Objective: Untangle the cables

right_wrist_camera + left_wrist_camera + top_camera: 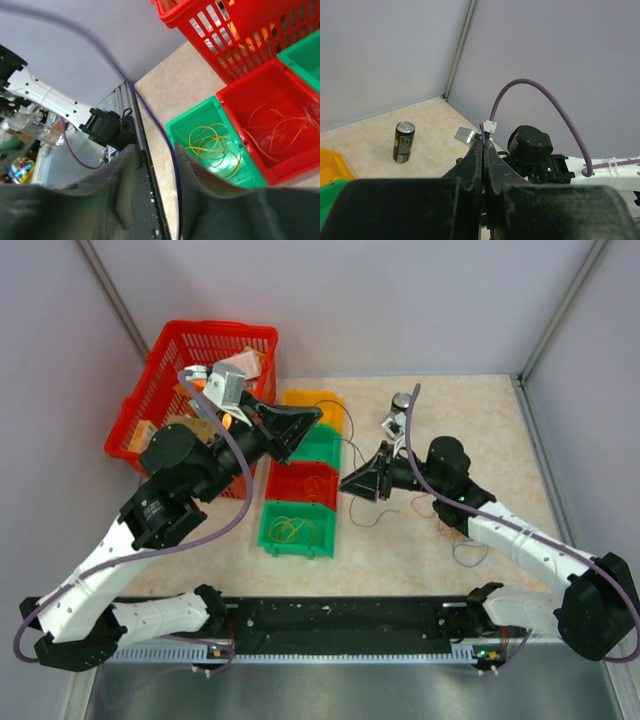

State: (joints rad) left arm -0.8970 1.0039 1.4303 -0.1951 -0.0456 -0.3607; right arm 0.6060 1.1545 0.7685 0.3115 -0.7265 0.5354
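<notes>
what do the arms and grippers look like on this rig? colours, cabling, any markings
The left arm and right arm match: white link shells between bulky black round joint housings. The left gripper and right gripper are matte black wedges, each tapering to two flat fingers. A thick lilac hose loops loosely along each arm: left hose, right hose. No readable markings.

Cables (290,530) in bins (296,551) — basket (215,328) left, can (401,402) right

free: table (500,440) right of can (401,403) | blocked: bins (296,549), basket (215,328) left; cable (482,134) between arms
</notes>
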